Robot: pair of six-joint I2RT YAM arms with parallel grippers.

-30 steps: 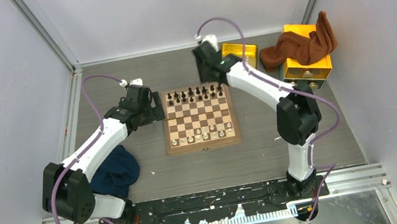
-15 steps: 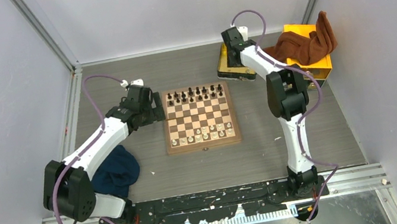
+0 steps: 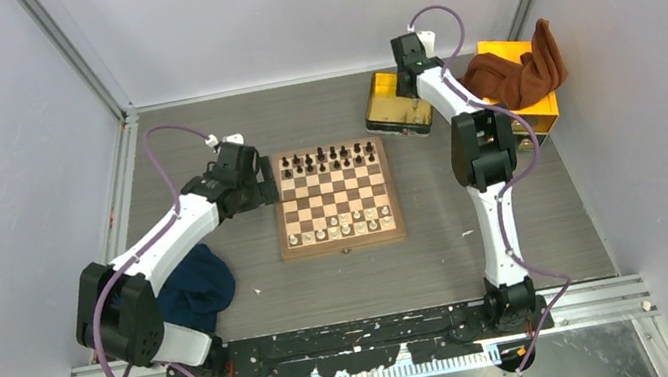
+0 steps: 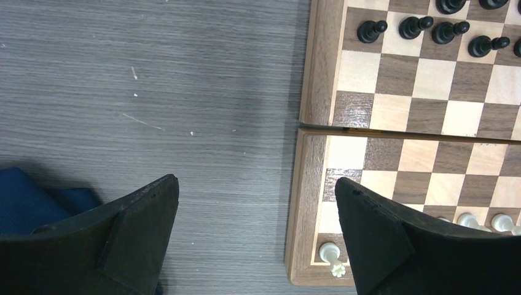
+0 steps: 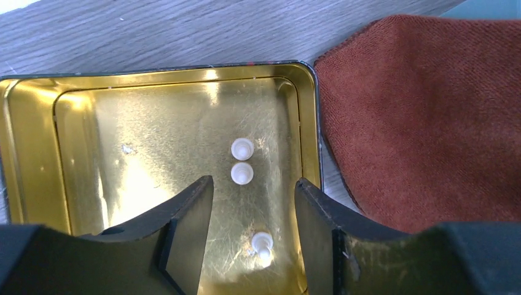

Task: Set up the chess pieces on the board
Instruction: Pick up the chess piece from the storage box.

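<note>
**Cream pieces wait in the tin: a light, careful pinch**

Three small cream-white turned chess pieces (image 5: 241, 173) sit in the shallow gold metal tin (image 5: 31, 153), just beyond the far right corner of the small wooden chessboard (image 3: 337, 198). The right claw (image 5: 253, 184) hovers over them, jaws partly apart, holding nothing. The pieces look light, hard and smooth, likely to skid on polished metal or topple, so pinching the narrow stem above the base seems safest. The left claw (image 4: 256, 183) hangs wide open and empty at the chessboard's left edge.
</note>
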